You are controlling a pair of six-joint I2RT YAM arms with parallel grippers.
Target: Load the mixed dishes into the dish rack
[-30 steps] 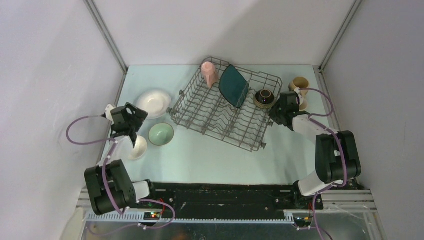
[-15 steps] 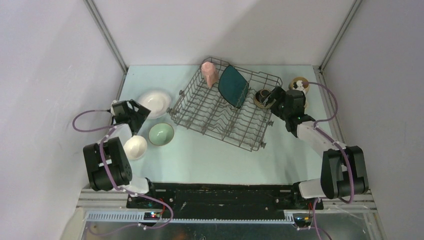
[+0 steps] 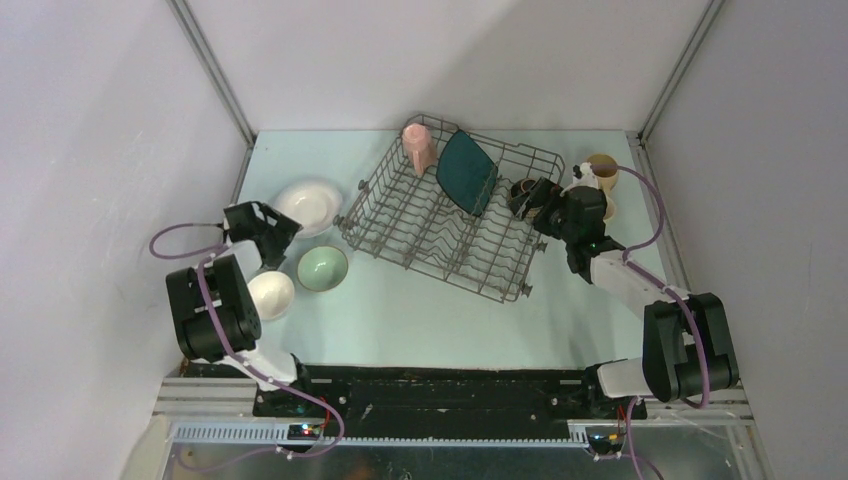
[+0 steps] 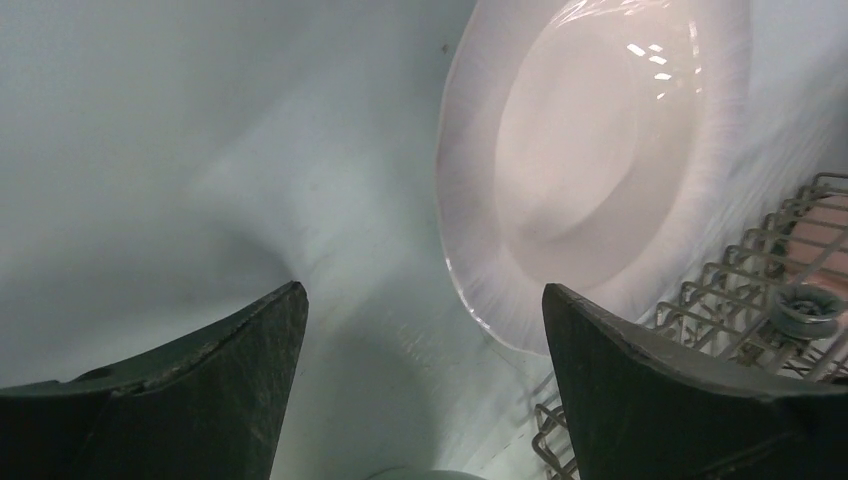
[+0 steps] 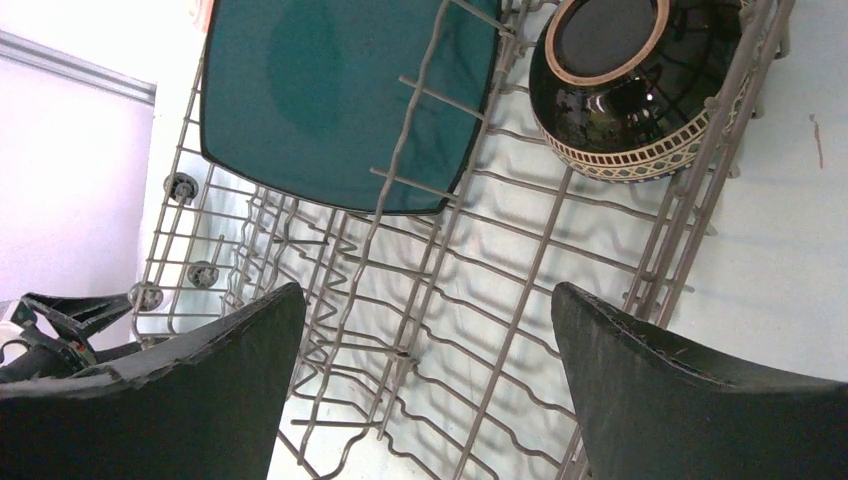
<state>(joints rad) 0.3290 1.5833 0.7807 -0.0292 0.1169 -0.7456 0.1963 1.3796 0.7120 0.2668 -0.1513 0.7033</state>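
Fingers are open and empty on both arms (the right fingers hang over the dish rack, brown bowl inside), so I think the left fingers must next pinch the white plate on the table.

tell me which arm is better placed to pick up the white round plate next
Left. The open left gripper hangs beside the white round plate, which sits just ahead of it. The right gripper, also open, is over the right end of the dish rack, by the dark brown bowl.
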